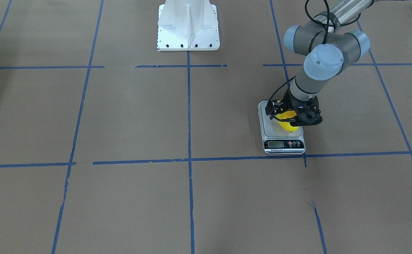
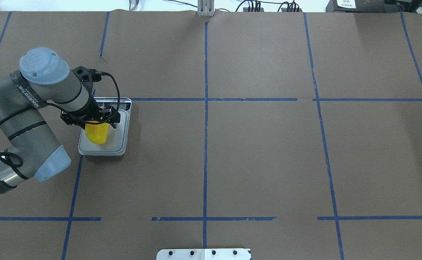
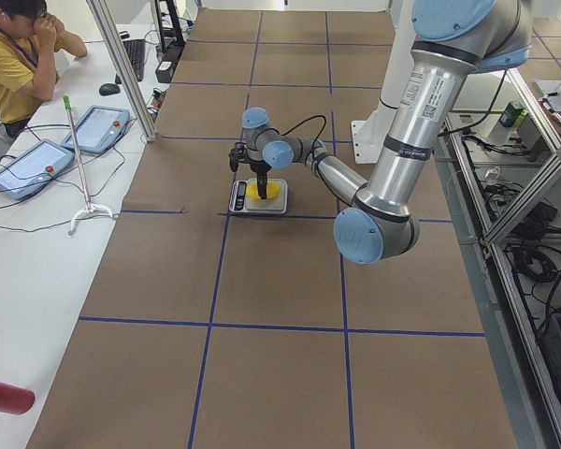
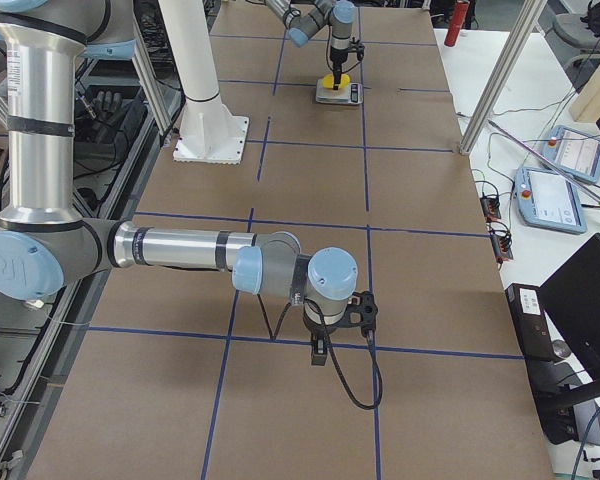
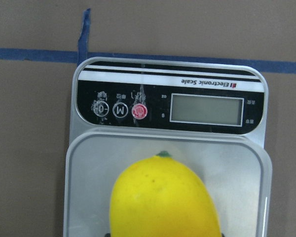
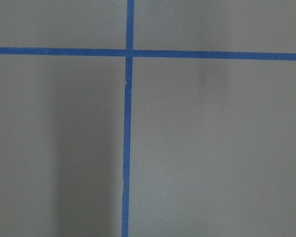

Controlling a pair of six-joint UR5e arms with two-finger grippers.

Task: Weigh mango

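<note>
The yellow mango (image 1: 286, 123) lies lengthwise on the grey platform of the scale (image 1: 272, 131), its tip toward the blank display (image 5: 207, 108). My left gripper (image 1: 291, 118) comes straight down on the mango and its fingers are opening to let go of the fruit; in the overhead view the gripper (image 2: 94, 122) covers the far end of the mango (image 2: 97, 135). The left wrist view shows the mango (image 5: 163, 197) right under the camera. My right gripper (image 4: 325, 345) hangs low over bare table far from the scale; I cannot tell whether it is open or shut.
The white robot base (image 1: 188, 26) stands at the middle of the table's robot side. Blue tape lines cross the brown table cover (image 2: 261, 155). A person (image 3: 19, 56), tablets and a white stand are on the side table beyond the scale.
</note>
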